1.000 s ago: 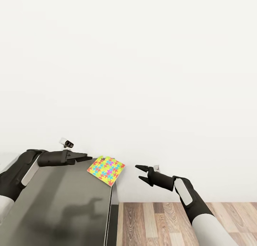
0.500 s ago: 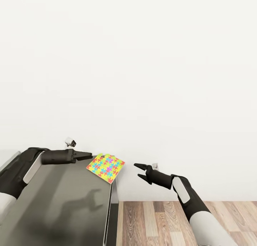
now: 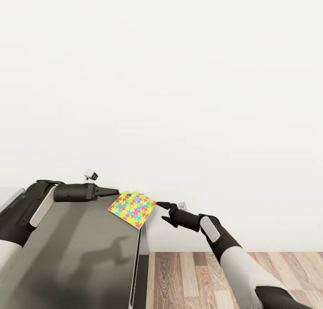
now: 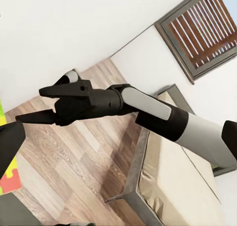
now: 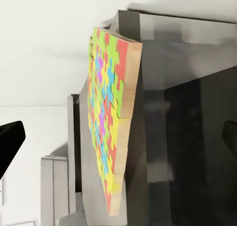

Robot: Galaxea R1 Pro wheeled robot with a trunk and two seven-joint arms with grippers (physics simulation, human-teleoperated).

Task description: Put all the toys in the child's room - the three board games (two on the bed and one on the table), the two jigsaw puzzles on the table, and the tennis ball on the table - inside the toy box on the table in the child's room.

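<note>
While overhanging, puzzle [image 3: 132, 209] beside right claw [image 3: 164, 211]

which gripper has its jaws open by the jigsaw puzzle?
The right gripper, jaws spread beside the jigsaw puzzle where it overhangs the table. The left gripper looks pinched shut.

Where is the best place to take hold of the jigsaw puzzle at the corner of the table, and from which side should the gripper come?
Probably the edge of the jigsaw puzzle that sticks out past the table on the robot's right. The puzzle is thin and flat, so only that overhanging edge seems to leave room for one finger above and one below. The right gripper, open and level with it, could come in sideways from the right.
</note>
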